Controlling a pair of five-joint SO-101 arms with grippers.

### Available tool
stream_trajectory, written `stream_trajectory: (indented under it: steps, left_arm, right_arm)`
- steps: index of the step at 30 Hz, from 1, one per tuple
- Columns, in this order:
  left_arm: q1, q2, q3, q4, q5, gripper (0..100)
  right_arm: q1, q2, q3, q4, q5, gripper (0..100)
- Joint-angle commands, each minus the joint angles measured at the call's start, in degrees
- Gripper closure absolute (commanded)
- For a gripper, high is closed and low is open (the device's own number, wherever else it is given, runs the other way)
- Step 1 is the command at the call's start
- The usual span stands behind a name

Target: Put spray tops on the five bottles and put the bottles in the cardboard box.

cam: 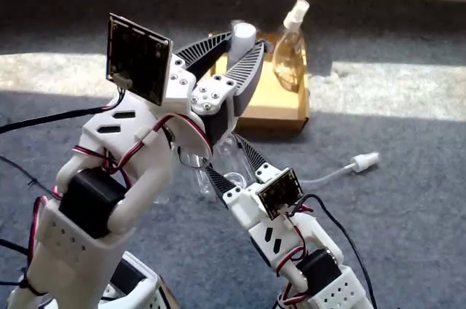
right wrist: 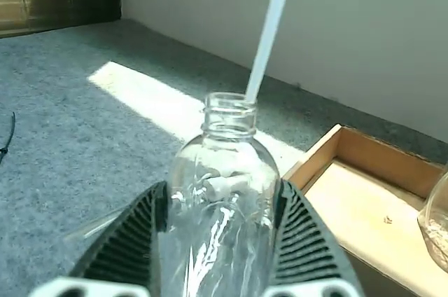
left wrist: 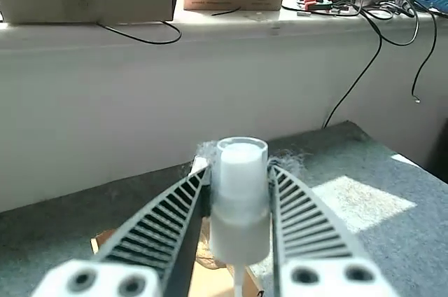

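My left gripper (left wrist: 240, 171) is shut on a white spray top (left wrist: 240, 202), held cap up with its thin dip tube (right wrist: 269, 31) hanging down. The tube's lower end meets the open mouth of a clear bottle (right wrist: 220, 192), which stands upright between the fingers of my right gripper (right wrist: 220, 195), shut on its body. In the high view the left gripper (cam: 242, 41) holds the spray top (cam: 243, 32) above the right gripper (cam: 231, 162) and the bottle (cam: 227, 154). Behind them the cardboard box (cam: 280, 101) holds one bottle with a spray top (cam: 289, 50) fitted.
A loose spray top (cam: 364, 161) with its tube lies on the grey carpet to the right of the arms. The box's wall (right wrist: 329, 146) is close behind the held bottle, with part of another bottle (right wrist: 437, 234) inside. A white wall runs along the far side.
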Motion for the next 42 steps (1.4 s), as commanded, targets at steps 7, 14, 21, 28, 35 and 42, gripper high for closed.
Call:
stream_trajectory:
  steps: [7, 14, 21, 28, 35, 42]
  left_arm:
    - [-8.7, 0.0, 6.1, -6.8, 0.9, 93]
    - [-8.2, -0.3, 3.1, -6.4, 1.1, 93]
    - [-5.2, -0.4, 0.6, -6.3, 1.1, 93]
    - [-3.6, 0.0, 0.5, -4.3, 1.1, 93]
    - [-2.2, -0.1, 0.7, 0.5, 4.6, 93]
    - [-2.7, -0.2, 6.5, 0.2, 4.4, 93]
  right_arm:
    - [-0.1, -0.4, 0.3, -1.3, -0.3, 99.5]
    - [1.7, -0.4, 0.3, -1.3, -0.3, 99.5]
    - [1.7, -0.4, 0.6, -1.5, -0.3, 99.5]
    - [1.7, -0.4, 0.7, -1.5, -0.3, 99.5]
    - [1.7, -0.4, 0.7, -1.5, -0.3, 99.5]
    - [1.7, -0.4, 0.5, -1.5, -0.3, 99.5]
